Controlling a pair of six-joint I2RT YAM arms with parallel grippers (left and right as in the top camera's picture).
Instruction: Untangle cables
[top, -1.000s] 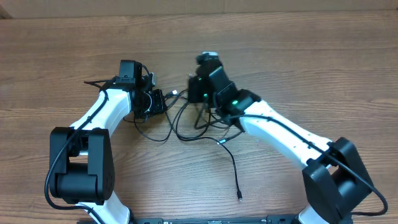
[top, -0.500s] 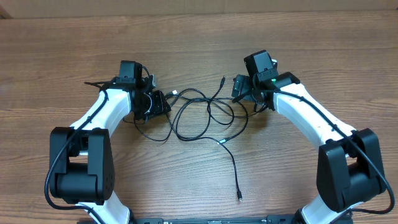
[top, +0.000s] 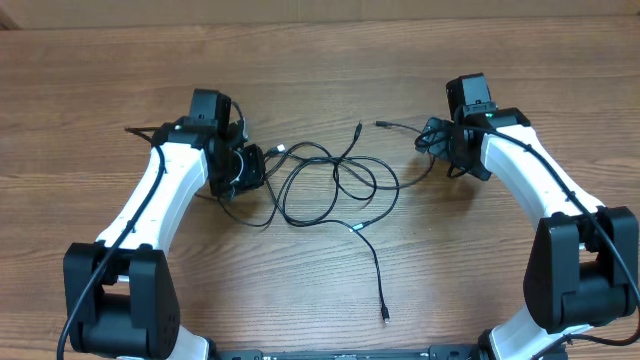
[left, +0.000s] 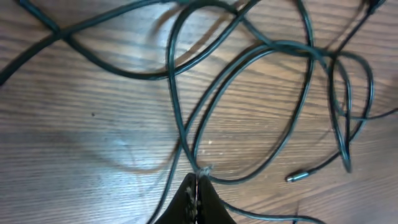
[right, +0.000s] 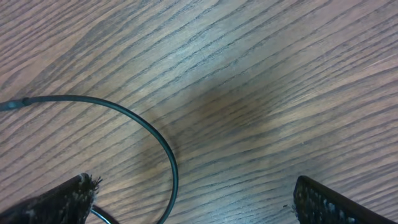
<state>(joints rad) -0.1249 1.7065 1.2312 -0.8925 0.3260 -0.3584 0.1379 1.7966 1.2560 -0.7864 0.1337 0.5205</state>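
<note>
While left gripper (left: 198, 182) is shut on nothing above the cables (left: 170, 68) and right gripper (right: 194, 202) hangs wide and empty, any pull may cinch the crossed loops.

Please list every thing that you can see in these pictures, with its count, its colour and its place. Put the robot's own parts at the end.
table: one, brown wood, under everything.
cables: a few, exact count unclear because they cross, thin and black, in loose loops at the middle of the table; one strand runs on to the right side.
silvery plug tips: at least two, on cable ends, lying on the wood near the loops.
arms: two, white with black joints, one at each side of the table.
left hand: one, black, shut and empty above the left edge of the loops.
right hand: one, black, open, above a curved strand.
</note>
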